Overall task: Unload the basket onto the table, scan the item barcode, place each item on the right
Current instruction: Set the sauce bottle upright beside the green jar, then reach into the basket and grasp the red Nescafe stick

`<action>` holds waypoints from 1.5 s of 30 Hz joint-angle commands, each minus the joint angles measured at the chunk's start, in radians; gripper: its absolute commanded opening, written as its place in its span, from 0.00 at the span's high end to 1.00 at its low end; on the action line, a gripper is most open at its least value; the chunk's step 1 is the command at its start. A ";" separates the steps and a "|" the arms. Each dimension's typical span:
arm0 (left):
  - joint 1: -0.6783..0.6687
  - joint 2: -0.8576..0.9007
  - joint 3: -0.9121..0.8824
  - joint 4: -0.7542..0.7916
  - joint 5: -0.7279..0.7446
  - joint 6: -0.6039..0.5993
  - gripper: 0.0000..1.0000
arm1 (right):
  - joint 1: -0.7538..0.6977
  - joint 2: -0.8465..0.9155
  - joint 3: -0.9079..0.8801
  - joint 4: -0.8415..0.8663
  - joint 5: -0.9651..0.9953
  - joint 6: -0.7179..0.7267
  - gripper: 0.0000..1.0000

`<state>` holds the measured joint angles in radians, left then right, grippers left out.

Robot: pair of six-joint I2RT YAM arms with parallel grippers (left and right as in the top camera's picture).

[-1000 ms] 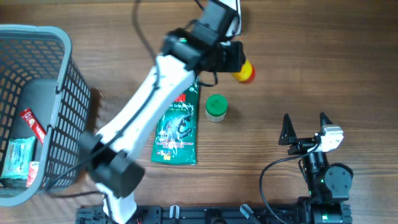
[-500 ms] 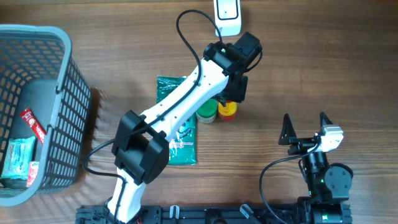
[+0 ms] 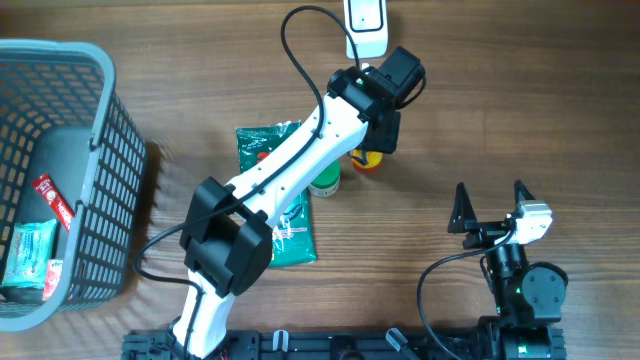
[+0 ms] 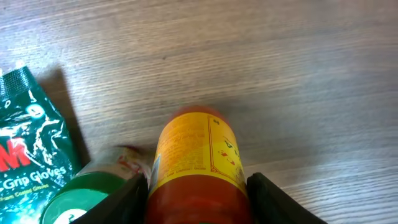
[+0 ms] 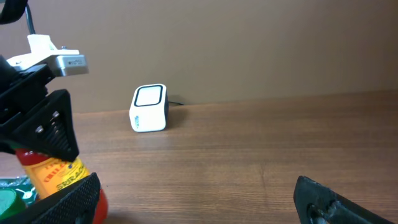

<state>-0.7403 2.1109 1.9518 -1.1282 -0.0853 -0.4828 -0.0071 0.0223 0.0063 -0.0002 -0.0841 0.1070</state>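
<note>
The chili sauce bottle (image 4: 199, 155) leans at a tilt, directly between the 2 fingers of the left gripper (image 4: 198, 193). Its long axis runs straight out along the jaws' reach, cap end up inside them. The jaws are part-way closed and sit flush against both sides of the bottle. Whether they are clamping it or only bracketing it, I cannot tell. A green-lidded jar (image 4: 74, 199) sits just outside the left finger, close beside the bottle. The white scanner (image 3: 365, 25) lies behind this wrist, off the jaws' line, and the bottle is being set down on the table away from it. The right gripper (image 3: 490, 195), jaws wide and empty, is well apart, so the left arm is nearer.
</note>
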 commanded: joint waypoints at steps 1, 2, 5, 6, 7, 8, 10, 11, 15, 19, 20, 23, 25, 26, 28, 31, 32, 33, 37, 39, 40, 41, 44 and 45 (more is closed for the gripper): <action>-0.004 0.000 0.012 0.005 -0.013 -0.023 0.48 | 0.003 0.001 -0.001 0.002 0.009 -0.010 0.00; -0.004 0.000 0.012 0.000 -0.013 -0.023 0.48 | 0.003 0.001 -0.001 0.003 0.009 -0.010 0.00; -0.004 0.000 0.011 -0.009 -0.014 -0.022 0.47 | 0.003 0.001 -0.001 0.003 0.009 -0.010 0.00; -0.004 0.000 0.010 -0.009 -0.014 -0.022 0.47 | 0.003 0.001 -0.001 0.003 0.009 -0.010 0.00; -0.004 0.001 0.010 -0.008 -0.014 -0.022 0.47 | 0.003 0.001 -0.001 0.003 0.009 -0.010 0.00; -0.004 0.003 0.010 -0.008 -0.014 -0.022 0.47 | 0.003 0.001 -0.001 0.003 0.009 -0.010 0.00; -0.004 0.006 0.010 -0.009 -0.014 -0.022 0.46 | 0.003 0.001 -0.001 0.003 0.009 -0.010 0.00; -0.004 0.007 0.010 -0.008 -0.014 -0.022 0.46 | 0.003 0.001 -0.001 0.003 0.009 -0.010 0.01; -0.003 0.003 0.012 0.000 -0.026 -0.018 0.36 | 0.003 0.001 -0.001 0.003 0.009 -0.010 0.00; 0.019 -0.051 0.093 -0.009 -0.048 0.052 0.32 | 0.003 0.001 -0.001 0.003 0.009 -0.010 0.00; 0.032 -0.087 0.143 -0.014 -0.048 0.092 0.32 | 0.003 0.001 -0.001 0.003 0.009 -0.010 0.00; 0.058 -0.174 0.229 -0.032 -0.144 0.117 0.23 | 0.003 0.001 -0.001 0.003 0.009 -0.010 0.00; 0.084 -0.259 0.259 -0.052 -0.277 0.117 0.14 | 0.003 0.001 -0.001 0.003 0.009 -0.010 0.00; 0.097 -0.296 0.259 -0.061 -0.334 0.117 0.12 | 0.003 0.001 -0.001 0.003 0.009 -0.010 0.01; 0.137 -0.387 0.259 -0.120 -0.489 0.117 0.09 | 0.003 0.001 -0.001 0.003 0.009 -0.010 0.00; 0.196 -0.464 0.259 -0.224 -0.594 0.111 0.02 | 0.003 0.001 -0.001 0.003 0.009 -0.010 0.00; 0.238 -0.496 0.259 -0.278 -0.612 0.098 0.00 | 0.003 0.001 -0.001 0.003 0.009 -0.010 0.00; 0.298 -0.529 0.259 -0.344 -0.612 0.054 0.00 | 0.003 0.001 -0.001 0.003 0.009 -0.010 0.00; 0.535 -0.599 0.259 -0.532 -0.595 -0.151 0.00 | 0.003 0.001 -0.001 0.003 0.009 -0.010 0.00; 0.685 -0.626 0.250 -0.556 -0.505 -0.179 0.00 | 0.003 0.001 -0.001 0.003 0.009 -0.010 0.00; 0.757 -0.632 0.248 -0.556 -0.460 -0.179 0.00 | 0.003 0.001 -0.001 0.002 0.009 -0.010 0.00; 0.812 -0.636 0.245 -0.556 -0.438 -0.180 0.00 | 0.003 0.001 -0.001 0.003 0.009 -0.010 0.00; 0.991 -0.633 0.224 -0.553 -0.381 -0.180 0.00 | 0.003 0.001 -0.001 0.003 0.009 -0.010 0.00; 1.041 -0.631 0.211 -0.551 -0.362 -0.180 0.00 | 0.003 0.001 -0.001 0.003 0.009 -0.010 0.00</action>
<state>0.1520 1.4883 2.1990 -1.6821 -0.5426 -0.6228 -0.0071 0.0223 0.0063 -0.0006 -0.0841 0.1070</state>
